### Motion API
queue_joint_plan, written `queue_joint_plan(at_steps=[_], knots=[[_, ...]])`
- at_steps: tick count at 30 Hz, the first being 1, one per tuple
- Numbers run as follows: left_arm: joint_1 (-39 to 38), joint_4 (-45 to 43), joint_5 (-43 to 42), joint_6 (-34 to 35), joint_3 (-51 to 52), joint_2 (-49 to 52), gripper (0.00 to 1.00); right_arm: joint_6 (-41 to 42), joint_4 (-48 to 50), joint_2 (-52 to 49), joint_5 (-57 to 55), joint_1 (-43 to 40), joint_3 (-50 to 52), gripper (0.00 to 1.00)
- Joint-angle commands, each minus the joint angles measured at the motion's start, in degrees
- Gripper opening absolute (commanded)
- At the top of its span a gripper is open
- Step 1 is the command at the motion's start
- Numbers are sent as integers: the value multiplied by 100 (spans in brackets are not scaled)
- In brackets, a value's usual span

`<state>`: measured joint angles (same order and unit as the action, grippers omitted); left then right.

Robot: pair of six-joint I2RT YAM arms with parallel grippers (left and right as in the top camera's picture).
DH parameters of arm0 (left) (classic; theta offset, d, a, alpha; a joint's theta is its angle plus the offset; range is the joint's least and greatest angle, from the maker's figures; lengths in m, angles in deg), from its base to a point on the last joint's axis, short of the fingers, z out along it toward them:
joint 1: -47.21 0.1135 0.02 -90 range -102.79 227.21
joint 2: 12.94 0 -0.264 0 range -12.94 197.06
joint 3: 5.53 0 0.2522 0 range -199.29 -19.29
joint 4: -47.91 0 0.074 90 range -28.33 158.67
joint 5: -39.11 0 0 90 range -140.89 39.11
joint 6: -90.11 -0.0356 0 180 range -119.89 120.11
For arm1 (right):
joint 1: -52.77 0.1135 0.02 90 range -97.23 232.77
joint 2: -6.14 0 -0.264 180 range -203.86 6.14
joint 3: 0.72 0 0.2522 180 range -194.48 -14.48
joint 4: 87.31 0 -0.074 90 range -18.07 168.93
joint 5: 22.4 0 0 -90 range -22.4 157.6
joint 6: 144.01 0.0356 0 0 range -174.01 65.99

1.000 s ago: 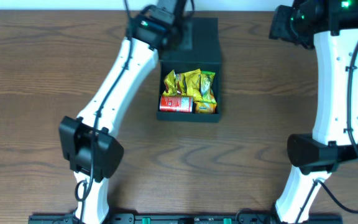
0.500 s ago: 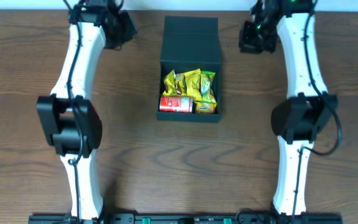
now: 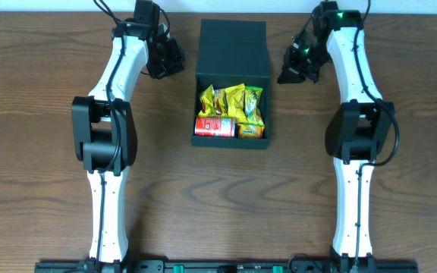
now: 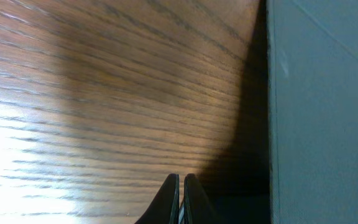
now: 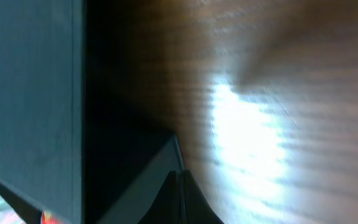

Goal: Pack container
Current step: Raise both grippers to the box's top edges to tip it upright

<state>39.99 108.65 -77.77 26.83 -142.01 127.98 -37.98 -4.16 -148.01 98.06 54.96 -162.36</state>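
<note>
The dark teal container (image 3: 232, 45) stands at the table's back middle, its flap lid (image 3: 233, 38) tilted open at the far side. Inside lie yellow snack packets (image 3: 234, 102) and a red can (image 3: 215, 127). My left gripper (image 3: 171, 62) is shut and empty just left of the box; the box's outer wall (image 4: 322, 112) fills the right of the left wrist view beside its closed fingertips (image 4: 180, 182). My right gripper (image 3: 290, 70) is shut and empty just right of the box; the wall (image 5: 30, 93) shows left of its fingertips (image 5: 179, 177).
The wooden table (image 3: 44, 91) spreads around the box. Both white arms reach up from the front edge along either side of the box. A pale wall edge runs behind the table.
Both arms have swung from over and beyond the box's back corners down to its two sides. The grippers now sit close to the left and right walls. The box and packets have not moved.
</note>
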Motion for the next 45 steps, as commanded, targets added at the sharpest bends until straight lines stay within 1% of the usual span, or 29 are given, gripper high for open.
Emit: queue_joint_plan(at_steps=[1, 6, 9, 14, 24, 32, 37, 42, 45], knots=[[7, -79, -376, 181, -24, 175, 6, -31, 105, -212, 457, 2, 4, 2], [7, -184, -404, 223, -24, 186, 6, 111, 299, -358, 590, 13, 4, 1], [4, -245, -415, 407, -24, 192, 6, 188, 485, -450, 831, 13, 4, 2], [-22, -358, -426, 555, -24, 197, 6, 372, 721, -588, 907, 28, 4, 1], [-72, -372, -404, 564, -24, 197, 6, 369, 1263, -627, 1386, 164, 20, 2], [-52, -385, -254, 680, -24, 197, 6, 361, 1547, -627, 2155, 50, 20, 1], [-52, -417, -254, 680, -24, 197, 6, 162, 1823, -627, 2970, -76, 20, 2], [-15, -420, -199, 776, -24, 197, 6, -59, 1862, -627, 3265, -142, 20, 2], [72, -474, -146, 918, -24, 197, 6, -372, 1862, -627, 3622, -149, 20, 2]])
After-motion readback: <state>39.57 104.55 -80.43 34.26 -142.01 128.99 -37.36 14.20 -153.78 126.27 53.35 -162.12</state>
